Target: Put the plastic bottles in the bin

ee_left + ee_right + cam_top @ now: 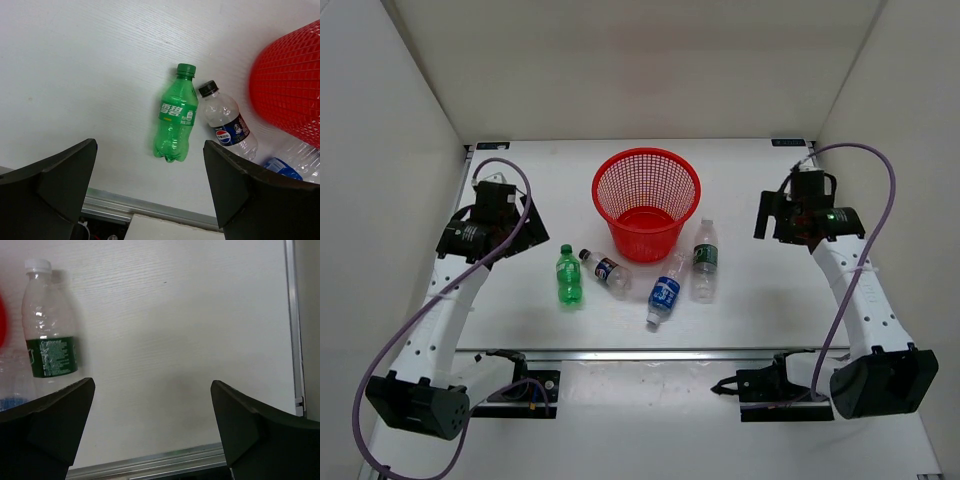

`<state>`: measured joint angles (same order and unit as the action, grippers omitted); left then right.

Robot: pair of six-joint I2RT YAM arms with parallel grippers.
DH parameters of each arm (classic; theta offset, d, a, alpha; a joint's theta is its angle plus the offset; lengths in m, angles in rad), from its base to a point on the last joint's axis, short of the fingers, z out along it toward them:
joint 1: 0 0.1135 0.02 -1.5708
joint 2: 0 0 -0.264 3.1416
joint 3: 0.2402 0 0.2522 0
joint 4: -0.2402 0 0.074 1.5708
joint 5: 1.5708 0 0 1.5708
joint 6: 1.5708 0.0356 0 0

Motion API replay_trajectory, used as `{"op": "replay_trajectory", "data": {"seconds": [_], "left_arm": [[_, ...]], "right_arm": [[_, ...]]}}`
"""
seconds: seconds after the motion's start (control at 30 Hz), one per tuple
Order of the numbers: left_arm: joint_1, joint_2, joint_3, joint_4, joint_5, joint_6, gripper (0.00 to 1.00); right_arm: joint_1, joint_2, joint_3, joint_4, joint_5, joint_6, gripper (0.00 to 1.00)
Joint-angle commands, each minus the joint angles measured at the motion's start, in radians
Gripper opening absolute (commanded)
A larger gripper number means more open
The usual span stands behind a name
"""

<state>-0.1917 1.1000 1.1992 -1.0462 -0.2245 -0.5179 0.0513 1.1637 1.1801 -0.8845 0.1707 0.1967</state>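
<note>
My left gripper (150, 145) and right gripper (152, 384) gape wide, empty; pinched off-centre, the small green plastic bottle (175, 120) could roll into the clear dark-labelled plastic bottle (229, 127)

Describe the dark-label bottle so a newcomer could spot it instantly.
Start at the red bin, then look just to its near side. The dark-label bottle lies second from the left there, between the all-green bottle and the blue-label bottle. Its black cap sets it apart.

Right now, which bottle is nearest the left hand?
The green bottle, leftmost of the four. It is the only tinted one; the rest are clear and lie farther right.
</note>
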Motion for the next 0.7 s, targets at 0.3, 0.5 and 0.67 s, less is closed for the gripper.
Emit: {"op": "replay_trajectory", "data": {"seconds": [0.3, 0.5, 0.67], "left_arm": [[0.006, -0.023, -0.030, 0.035, 0.040, 0.002, 0.99], [0.005, -0.011, -0.033, 0.040, 0.024, 0.015, 0.99], [0.001, 0.012, -0.032, 0.052, 0.030, 0.032, 0.99]], "right_arm": [[0.170, -0.012, -0.016, 0.120, 0.041, 0.030, 0.99], [0.211, 0.080, -0.066, 0.203, 0.043, 0.112, 0.97], [0.197, 0.165, -0.106, 0.313, -0.080, 0.196, 0.94]]}}
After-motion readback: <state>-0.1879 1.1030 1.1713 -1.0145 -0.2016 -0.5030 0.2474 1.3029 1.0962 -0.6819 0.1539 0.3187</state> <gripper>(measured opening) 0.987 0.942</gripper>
